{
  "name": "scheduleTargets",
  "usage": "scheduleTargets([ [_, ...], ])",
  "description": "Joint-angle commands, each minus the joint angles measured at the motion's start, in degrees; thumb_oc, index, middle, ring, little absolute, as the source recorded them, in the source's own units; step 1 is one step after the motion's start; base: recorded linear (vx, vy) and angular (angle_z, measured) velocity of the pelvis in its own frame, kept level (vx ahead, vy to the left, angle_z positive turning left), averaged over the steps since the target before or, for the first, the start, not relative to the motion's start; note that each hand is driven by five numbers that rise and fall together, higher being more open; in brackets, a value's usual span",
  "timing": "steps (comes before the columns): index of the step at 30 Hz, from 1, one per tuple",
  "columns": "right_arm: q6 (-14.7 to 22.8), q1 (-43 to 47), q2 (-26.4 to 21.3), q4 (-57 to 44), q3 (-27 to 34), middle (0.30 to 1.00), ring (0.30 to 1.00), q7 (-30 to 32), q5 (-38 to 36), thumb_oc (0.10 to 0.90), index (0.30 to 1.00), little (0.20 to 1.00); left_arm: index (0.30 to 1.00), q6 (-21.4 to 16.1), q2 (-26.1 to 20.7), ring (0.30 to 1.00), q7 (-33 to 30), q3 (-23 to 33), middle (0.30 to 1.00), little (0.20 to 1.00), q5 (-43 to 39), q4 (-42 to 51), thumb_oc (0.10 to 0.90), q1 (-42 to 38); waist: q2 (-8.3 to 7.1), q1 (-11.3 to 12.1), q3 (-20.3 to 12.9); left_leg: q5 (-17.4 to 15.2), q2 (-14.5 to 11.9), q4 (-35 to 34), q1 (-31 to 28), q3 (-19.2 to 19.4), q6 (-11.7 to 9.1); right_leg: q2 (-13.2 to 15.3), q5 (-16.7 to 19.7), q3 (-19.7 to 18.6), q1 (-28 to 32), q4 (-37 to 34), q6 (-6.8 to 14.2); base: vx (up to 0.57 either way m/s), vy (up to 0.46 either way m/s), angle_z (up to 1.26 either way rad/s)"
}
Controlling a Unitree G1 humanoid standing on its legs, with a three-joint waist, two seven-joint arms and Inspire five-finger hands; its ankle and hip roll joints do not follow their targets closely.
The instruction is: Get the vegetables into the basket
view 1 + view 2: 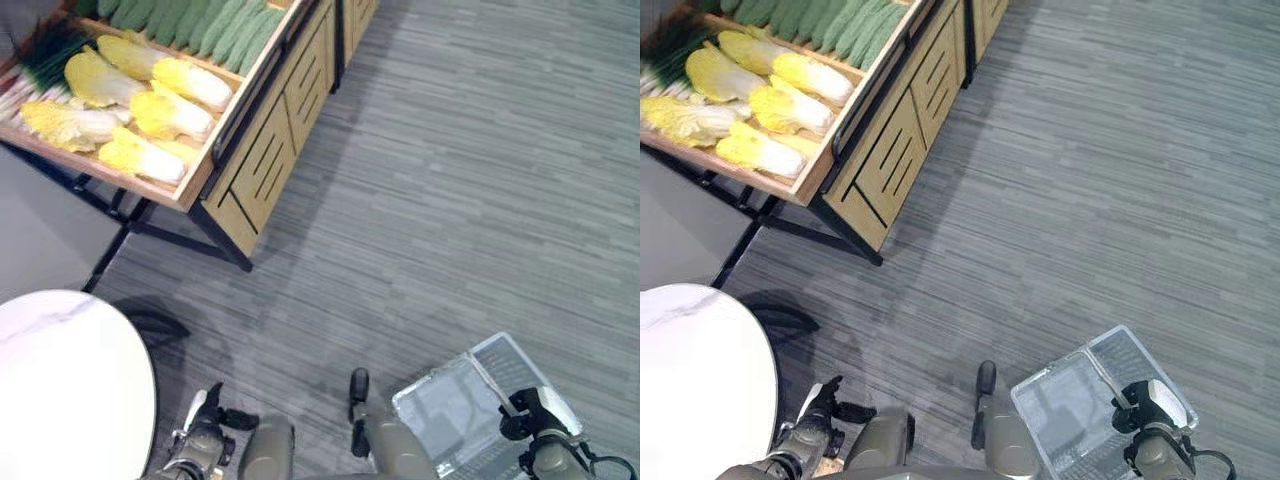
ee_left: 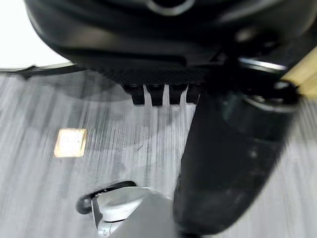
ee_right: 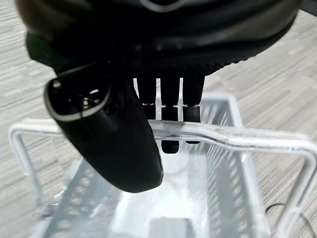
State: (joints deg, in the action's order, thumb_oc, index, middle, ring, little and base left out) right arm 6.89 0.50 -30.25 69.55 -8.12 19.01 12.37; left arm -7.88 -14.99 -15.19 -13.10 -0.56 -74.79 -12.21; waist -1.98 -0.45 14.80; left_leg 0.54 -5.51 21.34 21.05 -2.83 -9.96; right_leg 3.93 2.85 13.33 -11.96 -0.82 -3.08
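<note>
We can read no writing anywhere. Our right hand has its fingers curled over the clear handle bar of the translucent plastic shopping basket, with the thumb across the near side of the bar, so the basket hangs from that hand at our lower right, just above the grey striped floor. Nothing lies inside the basket that we can make out.

Our left hand hangs low at the lower left beside the round white table, holding nothing; its fingers are spread open, with floor beyond them.

The vegetables are well apart from both hands, at the upper left: pale yellow-white Chinese cabbages lie in the slanted wooden display tray, with long green cucumbers in the section behind them and dark green leafy stalks at the tray's far left edge. A broad stretch of open floor lies between the basket and the wooden stand.
</note>
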Motion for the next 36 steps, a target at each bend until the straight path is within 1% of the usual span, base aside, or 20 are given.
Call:
scheduleTargets([
  [1,0.9,-1.3,-5.8,-3.4,3.9,0.300,0.300,5.2,-3.3,0.400,0.300,0.300,1.000,0.4,-1.2,1.000,-1.2,-1.5,1.000,1.000,1.0,0.6,0.900,3.4,0.00,0.3,0.0,8.6,-2.9,-16.5,0.9,1.0,3.6,5.4,-3.8,-3.6,3.8,5.4,9.8,0.31,0.261,0.16],
  [3,0.7,-0.2,-5.5,-2.0,3.1,0.300,0.300,5.2,-3.3,0.400,0.300,0.300,1.000,0.3,-1.3,1.000,-1.1,-1.5,1.000,1.000,0.9,0.4,0.900,3.9,0.17,1.6,-0.8,10.8,-3.2,-19.9,1.3,-1.1,2.6,5.6,-4.4,-5.7,6.6,4.5,10.2,0.41,0.332,-0.49],
  [4,0.6,-0.1,-5.2,-0.7,3.0,0.300,0.300,4.9,-3.3,0.400,0.300,0.300,1.000,0.4,-1.3,1.000,-1.1,-1.4,1.000,1.000,0.9,0.3,0.900,4.2,0.03,2.0,-1.1,11.3,-3.1,-19.5,1.1,-0.9,2.3,6.1,-4.4,-6.2,7.9,4.2,10.5,0.53,0.568,-0.66],
  [5,0.3,0.2,-3.6,-1.2,2.2,0.300,0.300,4.8,-2.3,0.400,0.300,0.300,1.000,0.7,-1.1,1.000,-1.3,-0.4,1.000,1.000,0.9,-0.7,0.900,5.1,-1.14,2.3,-2.6,8.8,-1.2,-19.5,-1.2,1.3,3.7,8.6,-2.6,-7.6,8.1,3.9,12.3,0.40,0.461,-0.60],
  [6,0.3,0.2,-3.6,-1.2,2.2,0.300,0.300,4.8,-2.3,0.400,0.300,0.300,1.000,0.7,-1.1,1.000,-1.3,-0.4,1.000,1.000,0.9,-0.8,0.900,5.1,-1.21,2.3,-2.6,8.7,-1.1,-19.5,-1.2,1.4,3.7,8.7,-2.6,-7.6,8.1,3.9,12.4,0.34,0.451,-0.56],
  [8,0.1,1.1,-2.7,-1.3,1.7,0.300,0.300,4.8,-2.3,0.400,0.300,0.300,1.000,0.6,-1.6,1.000,-1.2,0.0,1.000,1.000,0.6,-0.7,0.900,5.0,-2.45,2.3,-2.5,6.9,0.6,-18.1,-1.1,2.8,5.1,10.7,1.2,-8.6,7.1,4.7,13.4,0.15,0.284,-0.44],
  [9,-0.1,2.7,-1.9,-1.9,0.3,0.300,0.300,4.6,-1.7,0.400,0.300,0.300,1.000,0.3,-2.5,1.000,-1.1,0.0,1.000,1.000,0.8,-0.1,0.900,4.9,-3.50,2.6,-1.9,4.9,2.1,-16.3,-0.9,4.1,6.6,12.4,5.8,-9.5,5.9,5.8,14.2,0.19,0.417,-0.46],
  [10,0.1,3.5,-1.6,-1.6,0.0,0.300,0.300,4.5,-2.0,0.400,0.300,0.300,1.000,0.2,-2.9,1.000,-1.0,0.3,1.000,1.000,0.5,-0.1,0.900,4.8,-3.71,2.5,-1.7,4.2,2.7,-15.7,-0.9,4.7,7.0,13.0,7.9,-9.7,5.6,6.4,14.4,0.19,0.389,-0.45],
  [13,0.0,5.4,-0.9,-2.3,-1.1,0.300,0.300,4.8,-1.8,0.400,0.300,0.300,1.000,0.1,-3.7,1.000,-1.3,1.4,1.000,1.000,-0.2,0.2,0.900,4.9,-4.35,2.8,-1.3,2.7,3.4,-16.0,-2.2,5.8,8.2,13.9,12.5,-9.0,4.9,8.2,15.0,0.15,0.252,-0.16],
  [14,0.0,5.6,-0.9,-2.2,-1.3,0.300,0.300,4.7,-1.7,0.400,0.300,0.300,1.000,0.1,-4.0,1.000,-1.3,1.6,1.000,1.000,-0.1,0.4,0.900,4.9,-4.43,3.0,-1.3,2.6,3.5,-16.4,-2.7,6.1,8.5,13.9,13.1,-8.4,4.9,9.0,15.2,0.13,0.236,-0.14],
  [18,0.3,6.6,0.1,-1.7,-2.2,0.300,0.300,4.4,-1.7,0.400,0.300,0.300,1.000,0.1,-4.7,1.000,-1.5,2.1,1.000,1.000,-0.5,0.2,0.900,4.2,-4.36,3.1,-1.2,2.0,4.2,-19.2,-5.9,6.7,9.8,12.7,13.4,-7.2,3.1,14.8,15.0,0.15,0.230,-0.18],
  [22,0.3,6.9,0.8,-1.1,-2.2,0.300,0.300,4.5,-2.2,0.400,0.300,0.300,1.000,0.1,-4.9,1.000,-1.6,2.0,1.000,1.000,-0.8,0.3,0.900,3.4,-4.22,2.3,-1.1,1.7,4.8,-21.1,-8.3,7.0,10.1,10.8,12.4,-6.2,1.0,15.2,14.8,0.15,0.110,-0.02],
  [23,0.7,7.1,1.8,-0.6,-2.2,0.300,0.300,4.6,-2.9,0.400,0.300,0.300,1.000,0.2,-4.8,1.000,-1.8,1.8,1.000,1.000,-0.7,0.0,0.900,2.2,-3.84,1.4,-0.8,0.8,4.6,-21.8,-10.6,7.2,9.8,8.8,8.8,-5.0,-1.3,13.1,14.4,0.31,0.067,-0.12],
  [25,0.8,7.0,2.3,-0.7,-2.4,0.300,0.300,4.6,-3.0,0.400,0.300,0.300,1.000,0.2,-4.6,1.000,-2.1,1.4,1.000,1.000,-0.2,0.0,0.900,1.4,-3.61,0.4,-0.5,-0.4,4.5,-21.9,-12.6,7.1,9.4,7.3,6.8,-4.7,-3.5,9.8,14.3,0.30,-0.004,-0.15],
  [27,0.8,7.0,2.5,-1.0,-2.6,0.300,0.300,4.5,-3.0,0.400,0.300,0.300,1.000,0.3,-4.6,1.000,-2.1,1.3,1.000,1.000,0.0,0.1,0.900,1.2,-3.52,0.0,-0.2,-0.9,4.5,-21.6,-13.4,6.8,9.3,7.1,6.8,-5.1,-4.2,9.2,14.5,0.21,-0.048,0.11],
  [28,0.9,6.5,2.9,-1.9,-2.9,0.300,0.300,4.6,-2.8,0.400,0.300,0.300,1.000,0.5,-4.4,1.000,-2.0,1.0,1.000,1.000,0.4,0.3,0.900,1.0,-3.66,-1.1,0.3,-2.2,4.6,-21.2,-15.4,6.0,8.9,6.7,7.5,-6.0,-5.8,6.2,14.8,0.29,-0.083,0.29],
  [30,1.0,6.2,3.2,-2.7,-3.0,0.300,0.300,4.4,-2.6,0.400,0.300,0.300,1.000,0.4,-4.0,1.000,-1.8,0.8,1.000,1.000,1.0,0.2,0.900,1.2,-3.65,-2.0,0.5,-3.4,4.8,-20.7,-17.2,5.0,8.6,6.3,8.3,-7.5,-7.4,4.1,15.1,0.33,-0.100,0.36],
  [32,1.0,6.0,3.0,-2.8,-3.2,0.300,0.300,4.4,-2.3,0.400,0.300,0.300,1.000,0.5,-3.8,1.000,-1.8,0.7,1.000,1.000,1.2,0.1,0.900,1.3,-3.44,-2.3,0.6,-3.9,4.9,-20.4,-18.0,4.5,8.5,6.0,8.7,-7.9,-7.6,3.5,15.2,0.22,-0.088,0.53],
  [33,1.0,5.6,2.9,-3.3,-3.3,0.300,0.300,4.3,-1.7,0.400,0.300,0.300,1.000,0.6,-3.3,1.000,-1.7,0.6,1.000,1.000,1.9,-0.4,0.900,1.7,-3.42,-3.0,0.5,-4.8,5.1,-19.9,-19.3,3.4,8.2,5.9,9.4,-9.4,-8.7,2.7,15.3,0.18,-0.091,0.40],
  [36,1.1,5.0,2.5,-3.7,-3.3,0.300,0.300,4.1,-1.3,0.400,0.300,0.300,1.000,1.2,-2.6,1.000,-1.8,1.3,1.000,1.000,2.9,-1.9,0.900,3.0,-3.28,-2.9,-0.3,-5.6,4.5,-19.9,-21.7,2.4,7.2,5.6,9.4,-8.8,-7.9,2.3,14.9,0.27,-0.187,0.67],
])
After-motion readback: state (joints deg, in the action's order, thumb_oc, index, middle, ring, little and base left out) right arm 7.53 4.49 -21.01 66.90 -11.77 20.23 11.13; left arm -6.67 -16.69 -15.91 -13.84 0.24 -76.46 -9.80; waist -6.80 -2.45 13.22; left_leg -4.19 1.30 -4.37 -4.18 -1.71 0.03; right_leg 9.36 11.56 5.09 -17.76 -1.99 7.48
